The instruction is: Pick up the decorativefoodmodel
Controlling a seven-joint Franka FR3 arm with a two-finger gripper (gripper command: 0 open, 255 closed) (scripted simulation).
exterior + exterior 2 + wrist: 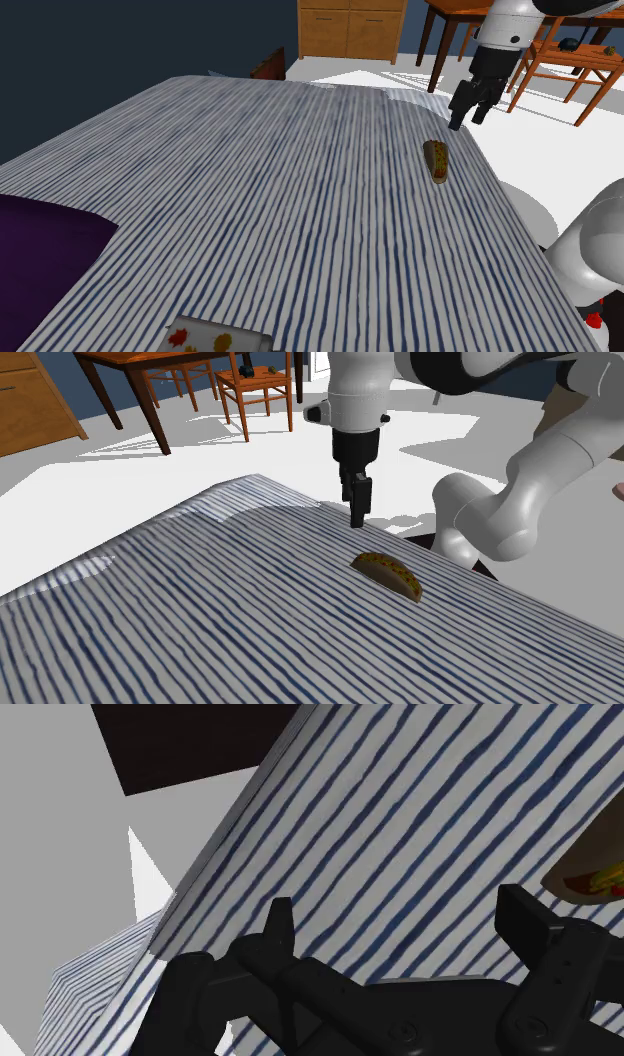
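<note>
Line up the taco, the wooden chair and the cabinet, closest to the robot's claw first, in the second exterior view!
1. Taco, on the striped bed, close by the gripper.
2. Wooden chair, on the floor beyond the bed.
3. Cabinet, far off at that view's left edge.

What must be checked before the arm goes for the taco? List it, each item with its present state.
1. End effector open: ok, the fingers stand apart.
2. End effector empty: ok, it holds nothing.
3. Taco centred between the fingers: not ok, it lies off to one side of them.
4. Room around the taco: ok, it lies alone on the striped cover.
5. End effector clear of the cover: ok, it hovers above it.
6. Taco's firmness under a squeeze: cannot tell.
</note>
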